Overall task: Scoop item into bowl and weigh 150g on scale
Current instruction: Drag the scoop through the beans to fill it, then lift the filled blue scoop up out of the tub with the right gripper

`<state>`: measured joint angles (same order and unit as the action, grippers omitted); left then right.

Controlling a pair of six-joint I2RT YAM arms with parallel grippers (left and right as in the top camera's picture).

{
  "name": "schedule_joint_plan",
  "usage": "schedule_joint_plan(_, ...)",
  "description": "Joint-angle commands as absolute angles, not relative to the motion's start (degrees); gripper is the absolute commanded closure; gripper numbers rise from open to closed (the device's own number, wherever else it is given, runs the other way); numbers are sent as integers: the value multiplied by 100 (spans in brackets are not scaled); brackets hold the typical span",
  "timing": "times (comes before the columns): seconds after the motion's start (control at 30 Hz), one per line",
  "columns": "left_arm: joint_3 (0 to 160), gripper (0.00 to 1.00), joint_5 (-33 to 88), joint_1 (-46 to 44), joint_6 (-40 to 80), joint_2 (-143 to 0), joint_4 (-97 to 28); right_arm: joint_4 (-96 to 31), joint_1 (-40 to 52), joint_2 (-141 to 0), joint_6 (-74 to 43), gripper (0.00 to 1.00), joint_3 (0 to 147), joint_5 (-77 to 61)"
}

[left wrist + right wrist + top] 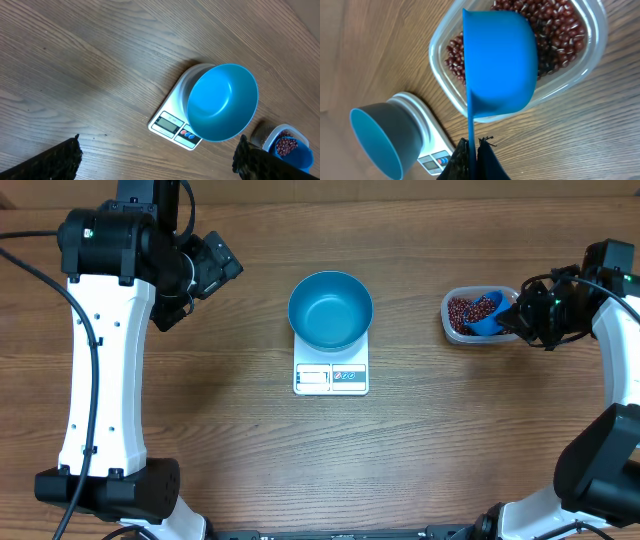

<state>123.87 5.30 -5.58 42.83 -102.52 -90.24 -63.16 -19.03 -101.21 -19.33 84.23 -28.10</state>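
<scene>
While the bowl stands empty, counter (230, 430): wood grain, with the scale at its middle.
Left fingers (57, 160): spread wide apart, holding nothing.
Right fingers (490, 165): clamped together on the scoop's thin handle.
Bowl (330, 308): teal, mouth up, resting on the scale.
Scale (331, 377): white, display strip facing the robot.
Tub (437, 55): clear, well right of the scale.
Scoop (500, 60): over the tub, with its long axis running from the right fingers toward the bowl, cup leading. The left wrist view shows beans inside.
Beans (550, 25): mostly in the tub. They are tiny, hard and loose, and probably roll, so carry them in a level scoop held by the handle end.

Brown wood-grain table (230, 440) under even light
</scene>
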Motion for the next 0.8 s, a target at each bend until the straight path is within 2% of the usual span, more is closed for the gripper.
schedule_joint_plan(0.0, 12466, 1, 443, -565, 4152, -10189, -9017, -6337, -1959, -10151, -1949, 96, 8431, -3251)
schedule_joint_plan(0.4, 12466, 0, 443, -565, 4152, -10189, -9015, -6357, -2224, -10151, -1778, 96, 8433, -3677)
schedule_joint_plan(0.77, 12466, 1, 443, -565, 4152, -10189, -9015, -6425, -2829, -10154, -1186, 96, 8433, -4904)
